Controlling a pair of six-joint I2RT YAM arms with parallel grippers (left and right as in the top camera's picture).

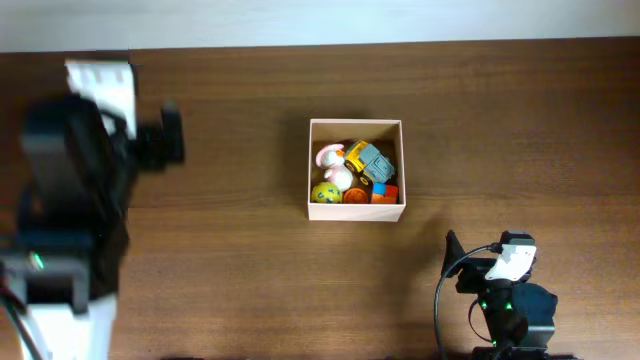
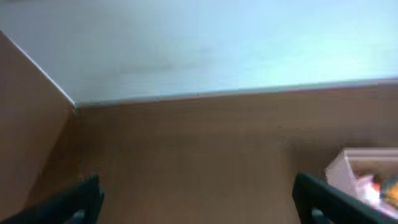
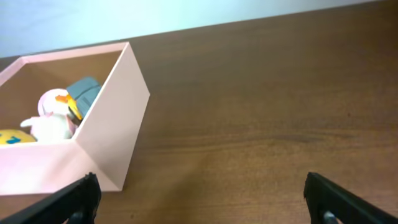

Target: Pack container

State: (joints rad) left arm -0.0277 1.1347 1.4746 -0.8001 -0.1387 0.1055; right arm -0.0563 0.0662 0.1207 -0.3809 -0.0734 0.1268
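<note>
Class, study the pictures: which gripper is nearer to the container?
Right. The right gripper hangs close by a corner of the container; the left gripper is much farther off, on its other side.

Table [image 1: 230, 200]: dark brown with fine wood grain. Container [image 1: 356, 212]: cream-white walls, tan inside. Toy truck [image 1: 370, 160]: yellow and grey. Figure [image 1: 331, 165]: pink and white. Ball [image 1: 326, 193]: yellow with blue-green marks. Block [image 1: 385, 194]: orange-red. Left arm [image 1: 70, 170]: black, white base. Right arm [image 1: 515, 310]: black, white top, green light.
</note>
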